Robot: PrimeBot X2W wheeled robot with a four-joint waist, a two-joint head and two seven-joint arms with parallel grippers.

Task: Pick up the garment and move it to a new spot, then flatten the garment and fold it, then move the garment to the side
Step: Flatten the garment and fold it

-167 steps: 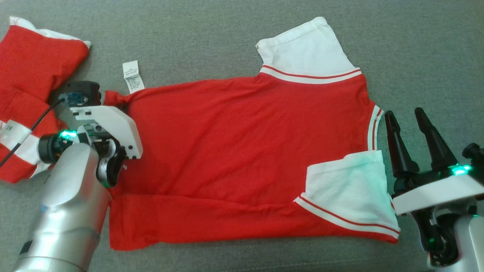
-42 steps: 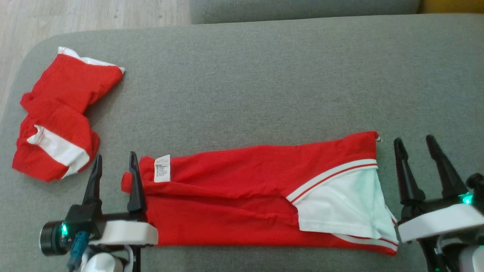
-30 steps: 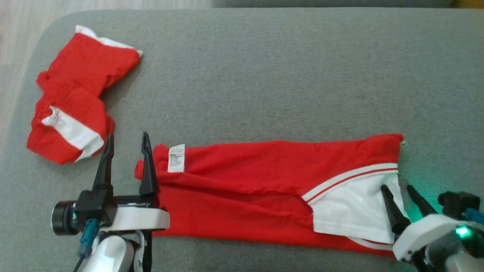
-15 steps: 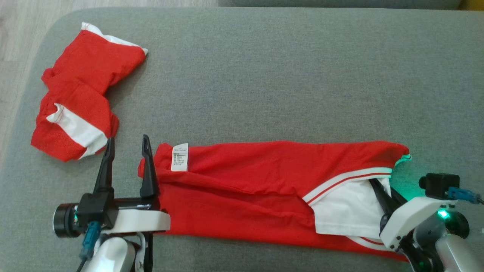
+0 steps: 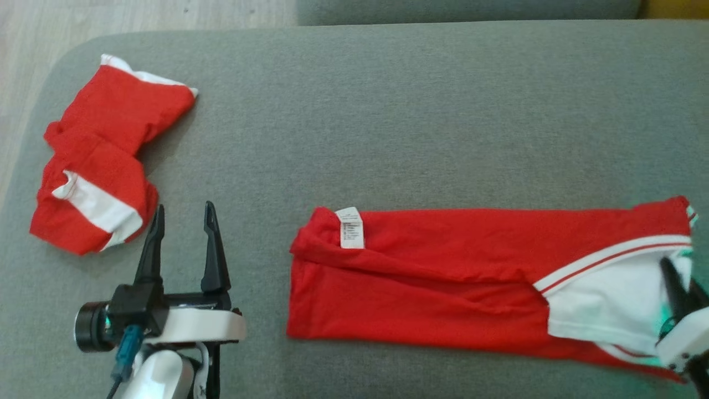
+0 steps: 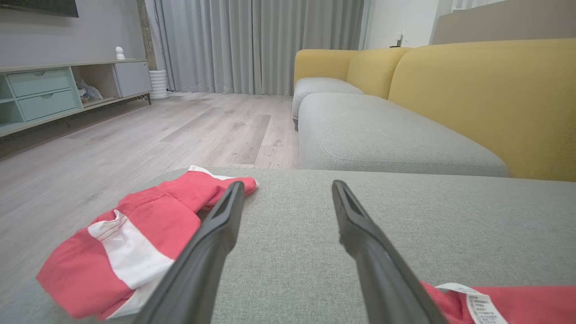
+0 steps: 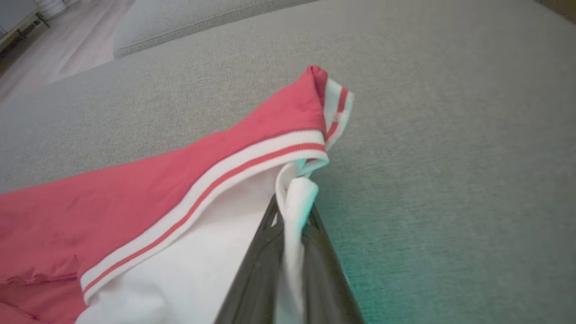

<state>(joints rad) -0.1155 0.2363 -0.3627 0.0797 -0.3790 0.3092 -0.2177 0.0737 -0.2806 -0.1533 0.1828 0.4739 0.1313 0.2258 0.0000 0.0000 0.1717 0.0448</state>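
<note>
The garment [image 5: 421, 282] is a red shirt with a white sleeve, folded into a long strip along the near side of the grey cushion [image 5: 388, 111]. Its white label [image 5: 350, 227] faces up at the left end. My right gripper [image 5: 677, 277] sits at the view's right edge, shut on the sleeve's white hem; the right wrist view shows the white cloth [image 7: 294, 198] pinched between the dark fingers of that gripper [image 7: 292, 207]. My left gripper [image 5: 184, 208] stands open at the lower left, a clear gap away from the garment's left end [image 6: 517, 301], with nothing between its fingers [image 6: 225, 216].
A second red and white garment [image 5: 99, 149] lies crumpled at the cushion's far left corner, just left of my left gripper. Wooden floor [image 5: 111, 16] lies beyond the cushion's rounded left edge. A yellow sofa [image 6: 486, 99] with grey seats stands behind.
My right gripper shut on the white sleeve and dragged the garment to the right. A gap opened between the garment's left end and my left gripper, which had opened and moved up.
</note>
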